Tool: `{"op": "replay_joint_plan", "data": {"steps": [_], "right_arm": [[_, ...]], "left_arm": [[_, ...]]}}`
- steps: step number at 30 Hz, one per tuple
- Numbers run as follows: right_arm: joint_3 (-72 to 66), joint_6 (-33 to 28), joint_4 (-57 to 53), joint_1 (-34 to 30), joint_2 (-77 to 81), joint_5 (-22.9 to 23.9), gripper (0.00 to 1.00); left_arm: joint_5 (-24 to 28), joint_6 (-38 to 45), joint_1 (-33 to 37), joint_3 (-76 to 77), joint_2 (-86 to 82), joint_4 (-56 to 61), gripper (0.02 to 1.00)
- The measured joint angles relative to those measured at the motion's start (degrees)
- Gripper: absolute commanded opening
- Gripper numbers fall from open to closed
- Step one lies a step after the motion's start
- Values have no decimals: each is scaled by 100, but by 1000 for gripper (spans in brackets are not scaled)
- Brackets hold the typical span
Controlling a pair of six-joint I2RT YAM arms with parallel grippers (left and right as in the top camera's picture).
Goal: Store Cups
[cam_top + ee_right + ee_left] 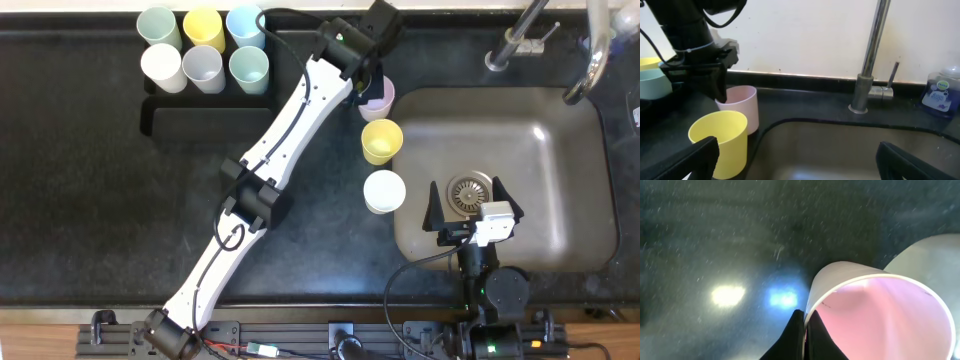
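- Cups are standing beside sink (560,110): yellow cup (381,141), white cup (384,190).
- Left gripper (805,325) is grasping pink cup (880,315) by its rim.
- Right gripper (470,212) is hanging over sink, fingers released.

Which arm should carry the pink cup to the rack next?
Left. The left gripper grips the pink cup at its rim, on the rack's side; the right gripper hangs open over the sink.
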Motion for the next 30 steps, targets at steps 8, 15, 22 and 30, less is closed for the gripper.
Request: {"op": "replay_joint_plan", "data": {"steps": [8, 15, 22, 30], "right_arm": [[0, 0, 9, 0, -2, -2, 996], [0, -2, 4, 0, -2, -2, 998], [0, -2, 2, 0, -2, 0, 998], [0, -2, 2, 0, 0, 0, 996]], "left_arm": [[-254, 291, 105, -122, -852, -289, 36], [-1093, 813, 739, -1567, -4247, 264, 36], [-1172, 1248, 2516, -4758, -7027, 1180, 36], [-389, 1808, 4026, -7912, -7532, 2299, 36]]}}
